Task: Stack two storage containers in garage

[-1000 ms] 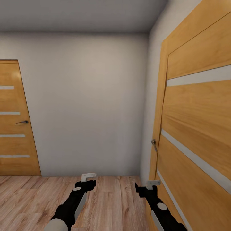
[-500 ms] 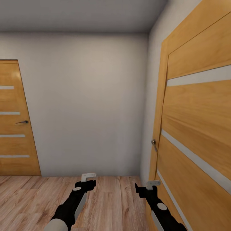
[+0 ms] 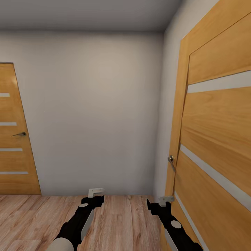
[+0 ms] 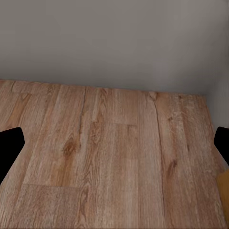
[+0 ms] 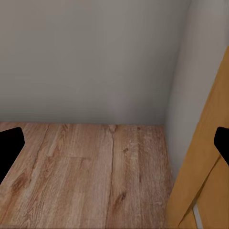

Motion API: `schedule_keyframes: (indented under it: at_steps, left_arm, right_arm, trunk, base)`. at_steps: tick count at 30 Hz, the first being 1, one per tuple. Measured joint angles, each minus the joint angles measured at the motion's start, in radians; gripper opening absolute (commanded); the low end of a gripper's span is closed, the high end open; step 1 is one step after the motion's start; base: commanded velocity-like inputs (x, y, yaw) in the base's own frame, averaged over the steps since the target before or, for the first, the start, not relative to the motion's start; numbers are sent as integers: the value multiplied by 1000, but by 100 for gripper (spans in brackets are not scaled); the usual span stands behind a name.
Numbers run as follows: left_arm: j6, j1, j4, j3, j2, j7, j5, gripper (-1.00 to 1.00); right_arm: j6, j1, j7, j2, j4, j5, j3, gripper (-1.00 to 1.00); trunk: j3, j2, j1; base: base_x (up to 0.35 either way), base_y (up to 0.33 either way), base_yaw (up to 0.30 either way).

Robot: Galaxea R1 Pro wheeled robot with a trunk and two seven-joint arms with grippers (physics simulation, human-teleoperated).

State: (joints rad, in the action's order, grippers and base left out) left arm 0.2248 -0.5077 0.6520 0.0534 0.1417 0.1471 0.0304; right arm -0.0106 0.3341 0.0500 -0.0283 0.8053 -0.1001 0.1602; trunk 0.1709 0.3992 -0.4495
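Containers unseen: in transit, both grippers, left (image 3: 96, 191) and right (image 3: 166, 199), empty with jaws apart, beside door (image 3: 216, 139).

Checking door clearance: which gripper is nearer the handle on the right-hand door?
Right. The right gripper sits just below the door handle, close beside that door's edge. The left gripper is farther off toward the left, out over the wood floor.
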Motion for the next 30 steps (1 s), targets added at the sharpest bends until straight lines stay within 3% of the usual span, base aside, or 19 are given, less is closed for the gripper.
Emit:
schedule_keyframes:
  at_steps: [22, 30]
  left_arm:
    - [0, 0, 0, 0, 0, 0, -1, 100]
    - [0, 0, 0, 0, 0, 0, 0, 100]
  right_arm:
    - [0, 0, 0, 0, 0, 0, 0, 100]
    - [0, 0, 0, 0, 0, 0, 0, 100]
  trunk:
    - [0, 0, 0]
    - [0, 0, 0]
  base:
    - [16, -21, 0]
    - [237, 0, 0]
